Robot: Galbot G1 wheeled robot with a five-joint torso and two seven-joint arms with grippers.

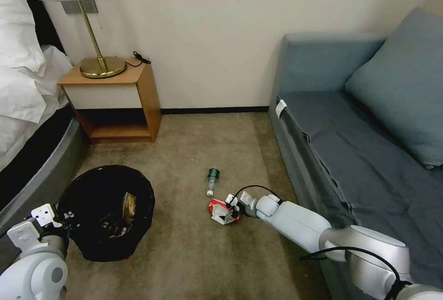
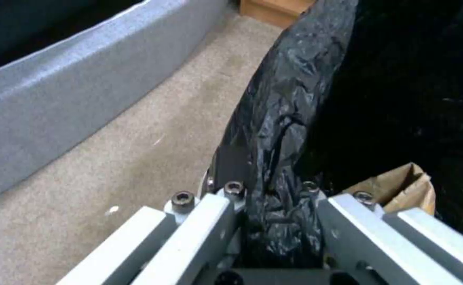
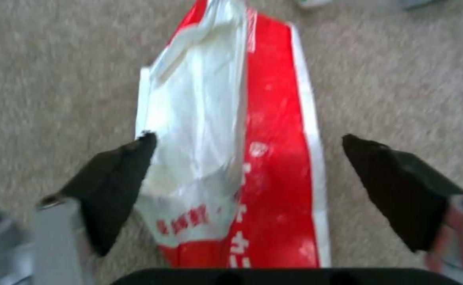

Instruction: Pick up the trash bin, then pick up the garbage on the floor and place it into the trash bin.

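One trash bin (image 1: 107, 212), one tan paper bag (image 1: 129, 205) inside it, one red-white packet (image 1: 220, 211) between the right fingers (image 3: 118, 178), one bottle (image 1: 212, 180) just beyond them.

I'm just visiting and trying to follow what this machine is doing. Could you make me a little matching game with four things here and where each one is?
Things:
1. tan paper bag
2. red-white packet
3. small bottle
4. trash bin

Places:
A. lying alone on the carpet, nothing touching it
B. between the open fingers of the right pincer
C. rim clamped by the left pincer
D. inside the black liner

Pairs: 1-D, 2-B, 3-A, 4-C
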